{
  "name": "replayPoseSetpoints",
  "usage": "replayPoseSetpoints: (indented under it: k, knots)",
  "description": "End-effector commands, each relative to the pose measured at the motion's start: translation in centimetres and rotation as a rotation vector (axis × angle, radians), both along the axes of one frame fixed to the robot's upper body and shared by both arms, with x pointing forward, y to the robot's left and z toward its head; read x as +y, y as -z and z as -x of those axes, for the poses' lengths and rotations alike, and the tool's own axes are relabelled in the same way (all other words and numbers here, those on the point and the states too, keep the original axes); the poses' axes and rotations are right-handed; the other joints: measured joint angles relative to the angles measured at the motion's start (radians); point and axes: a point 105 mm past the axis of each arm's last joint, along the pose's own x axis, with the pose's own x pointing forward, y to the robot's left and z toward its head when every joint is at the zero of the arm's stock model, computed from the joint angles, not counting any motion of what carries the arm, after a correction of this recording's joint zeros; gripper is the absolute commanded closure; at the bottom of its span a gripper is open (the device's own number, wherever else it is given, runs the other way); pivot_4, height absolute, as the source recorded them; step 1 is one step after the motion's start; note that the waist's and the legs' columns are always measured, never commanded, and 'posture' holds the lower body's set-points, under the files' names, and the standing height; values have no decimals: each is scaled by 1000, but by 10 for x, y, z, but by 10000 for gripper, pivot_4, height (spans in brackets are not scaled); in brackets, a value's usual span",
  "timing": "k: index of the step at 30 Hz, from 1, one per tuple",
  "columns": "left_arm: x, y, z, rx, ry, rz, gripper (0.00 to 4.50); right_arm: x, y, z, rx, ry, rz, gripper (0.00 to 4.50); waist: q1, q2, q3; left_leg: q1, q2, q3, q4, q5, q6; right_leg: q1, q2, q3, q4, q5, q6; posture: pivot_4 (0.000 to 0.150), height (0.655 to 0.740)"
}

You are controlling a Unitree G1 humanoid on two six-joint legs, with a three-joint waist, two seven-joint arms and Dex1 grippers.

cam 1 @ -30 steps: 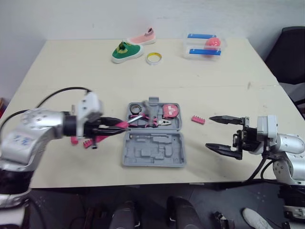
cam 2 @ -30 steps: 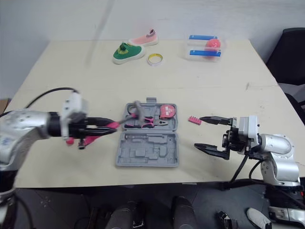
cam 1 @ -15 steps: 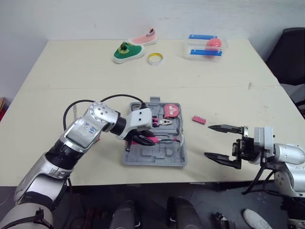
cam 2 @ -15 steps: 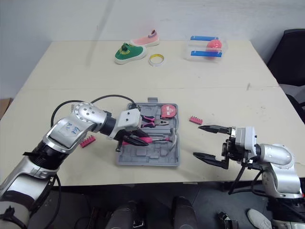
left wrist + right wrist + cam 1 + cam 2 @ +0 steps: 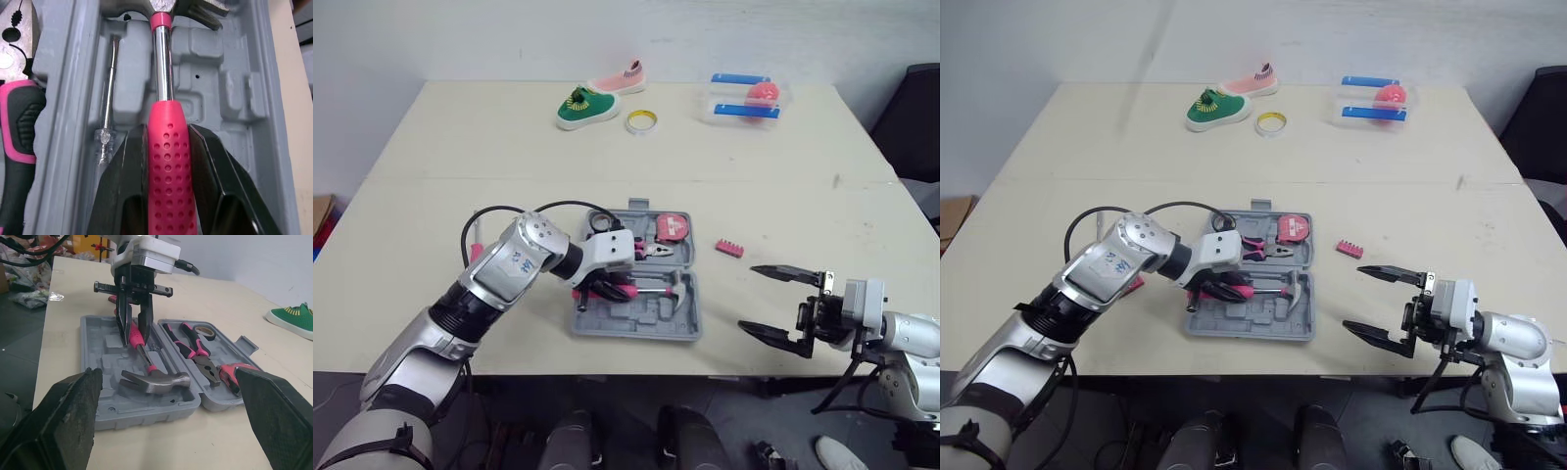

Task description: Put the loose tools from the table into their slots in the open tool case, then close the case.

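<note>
While the left gripper [image 5: 607, 289] reaches in from the left over the open tool case [image 5: 636, 328], its jaws pinch the pink grip of the hammer [image 5: 168, 161] from both sides. The hammer lies across the near half of the case, grip to the left and steel head to the right, the head resting on the grey tray. I cannot tell whether it is seated in its slot. Just beside its shaft a thin screwdriver [image 5: 108, 98] sits in its groove. The far half holds a roll of black tape [image 5: 205, 332], pink-handled pliers [image 5: 644, 252] and a pink tape measure [image 5: 671, 227]. The case lies flat and open near the middle of the bench [image 5: 431, 176].

Right of the case, apart from it, a pink bit strip [image 5: 729, 248] lies loose on the bench. Farther right and nearer, the right gripper [image 5: 749, 297] hangs by the near edge, pointing left, its jaws spread wide and holding nothing.

Along the far side, from left to right, are a green shoe [image 5: 585, 106], a pink shoe [image 5: 619, 78], a yellow tape ring [image 5: 643, 120] and a clear box [image 5: 747, 96].
</note>
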Motion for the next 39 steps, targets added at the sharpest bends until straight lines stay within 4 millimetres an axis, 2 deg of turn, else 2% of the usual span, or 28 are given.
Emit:
replayPoseSetpoints:
  k: [1,4,5,9,11,15,19,22,24,27,29,33,39]
  knots:
    - [-2,1,2,-11,25,-29,39633,-4,1,2,-19,1,-5,0,0,0,0,0,0,0,0,0,0,0,0,0,0,0,0,1500,7400]
    - [-3,-1,0,-32,23,-28,39633,-6,5,1,-19,3,-8,0,0,0,0,0,0,0,1,0,0,0,0,-1,0,0,0,1500,7400]
    - [-5,-3,-2,-50,22,-17,34633,-7,6,1,-18,3,-10,0,0,0,0,0,0,0,1,0,0,0,0,-1,0,0,0,1500,7400]
    - [-13,-14,-6,-107,36,41,20055,-9,12,4,-11,3,-17,0,0,0,0,0,0,-1,1,0,0,1,0,-1,1,0,0,1500,7400]
    - [-13,-22,0,-88,60,75,12369,-11,14,5,-7,5,-16,0,0,0,0,0,0,-1,2,0,0,1,0,-1,1,0,0,1500,7400]
    - [-8,-53,11,-84,76,216,12369,-19,21,11,12,2,-4,0,-1,0,0,-1,0,-1,2,0,0,1,0,-1,1,0,0,1500,7400]
    - [-5,-67,-3,-227,58,415,12369,-26,25,12,16,13,2,0,-1,0,0,1,0,-2,2,0,0,3,-1,-1,1,0,0,1500,7400]
    - [4,-61,-13,-216,-19,565,20754,-27,28,12,19,18,-5,0,-1,0,0,2,-1,-2,2,0,1,4,-2,-1,1,0,0,1500,7400]
    - [3,-57,-13,-190,-38,614,30293,-28,29,12,21,19,-8,0,-1,0,0,2,-1,-3,3,0,1,4,-2,-1,1,0,0,1500,7400]
    - [-3,-38,-9,-183,-32,588,43199,-29,31,11,15,28,-4,0,0,0,0,1,-1,-3,2,0,1,4,-2,-2,1,0,0,1500,7400]
    - [-3,-22,-10,-138,-93,586,44197,-31,33,9,10,45,4,0,1,0,0,1,-2,-3,3,0,1,4,-2,-4,1,0,0,1500,7400]
    - [-3,6,0,-96,-109,529,44197,-33,33,7,5,68,1,0,0,0,0,2,-2,-3,2,-1,1,5,-3,-4,1,0,1,1500,7400]
    - [-2,22,-5,-105,-142,460,44197,-31,32,5,9,64,4,0,1,0,0,2,-1,-4,2,-2,1,5,-4,-3,0,0,1,1500,7400]
